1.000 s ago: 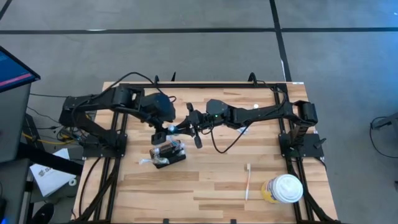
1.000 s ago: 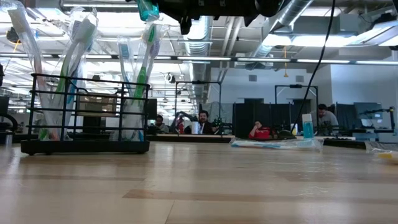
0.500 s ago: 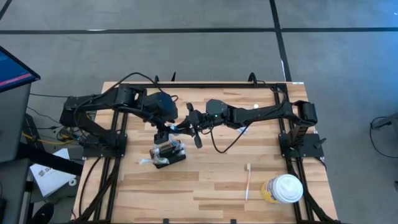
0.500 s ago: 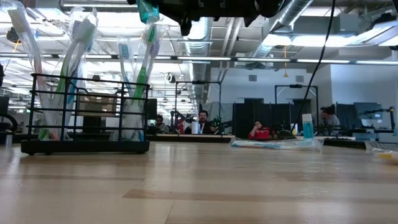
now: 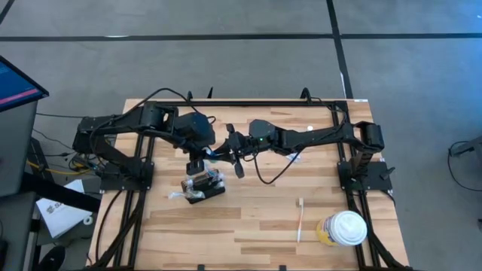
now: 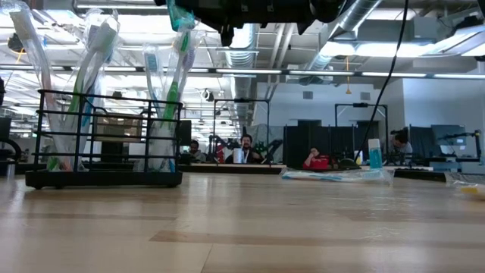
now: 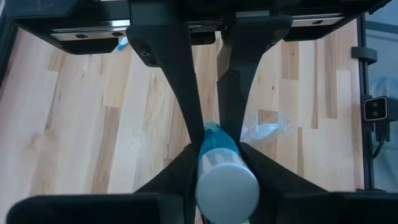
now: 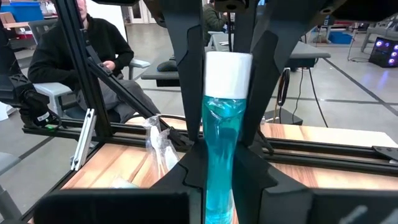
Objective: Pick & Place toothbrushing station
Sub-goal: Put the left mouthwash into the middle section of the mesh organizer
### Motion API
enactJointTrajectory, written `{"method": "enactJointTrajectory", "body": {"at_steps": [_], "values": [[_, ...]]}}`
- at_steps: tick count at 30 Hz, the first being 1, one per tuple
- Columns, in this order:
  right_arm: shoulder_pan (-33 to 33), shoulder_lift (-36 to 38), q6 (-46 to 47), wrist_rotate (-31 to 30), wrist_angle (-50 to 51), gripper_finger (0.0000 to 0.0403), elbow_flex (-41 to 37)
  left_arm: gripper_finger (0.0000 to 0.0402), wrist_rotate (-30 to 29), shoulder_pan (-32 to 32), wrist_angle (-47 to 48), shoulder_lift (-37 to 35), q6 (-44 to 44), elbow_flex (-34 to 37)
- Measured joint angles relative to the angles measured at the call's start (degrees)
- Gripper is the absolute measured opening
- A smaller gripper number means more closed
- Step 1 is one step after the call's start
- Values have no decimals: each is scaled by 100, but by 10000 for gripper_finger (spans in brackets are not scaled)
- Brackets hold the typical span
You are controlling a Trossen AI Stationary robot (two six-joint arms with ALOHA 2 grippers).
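Wooden surface (image 5: 248, 218) carries everything. Both arms meet over its middle-left. Left tool (image 7: 208, 134) hangs above the toothbrushing station (image 5: 203, 186), fingers (image 7: 180, 93) pressed on both sides of a teal tube (image 7: 221, 165) w/ white cap, per left wrist view. Right tool (image 8: 221, 134) reaches in from the right & pinches the same teal tube, its fingers (image 8: 189, 74) tight on either side. So tube is gripped by both tools at once, up in the air.

Station: black wire holder, stands upright on surface, mid-left, w/ toothbrushes (image 6: 170, 98) upright in it. White-lidded cup (image 5: 343, 228) sits near front-right corner, well apart. Loose toothbrush (image 5: 300, 220) lies just beside the cup. Clear wrapper (image 6: 337, 174) lies flat on surface in low view.
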State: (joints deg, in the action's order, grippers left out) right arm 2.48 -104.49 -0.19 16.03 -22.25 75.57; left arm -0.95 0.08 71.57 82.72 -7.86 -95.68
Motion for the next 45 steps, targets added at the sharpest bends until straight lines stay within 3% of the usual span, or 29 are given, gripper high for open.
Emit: {"method": "enactJointTrajectory", "body": {"at_steps": [9,16,37,45], "values": [[81,2,19,46,182,75,13,82,-3,-11,137,7,-35,0],[140,15,153,101,575,106,-4,82,-17,-15,751,-9,-133,4],[221,39,173,63,1172,108,-2,82,79,-682,671,-42,-315,0],[219,39,175,63,1287,108,-2,84,-188,-970,623,-42,-358,271]]}}
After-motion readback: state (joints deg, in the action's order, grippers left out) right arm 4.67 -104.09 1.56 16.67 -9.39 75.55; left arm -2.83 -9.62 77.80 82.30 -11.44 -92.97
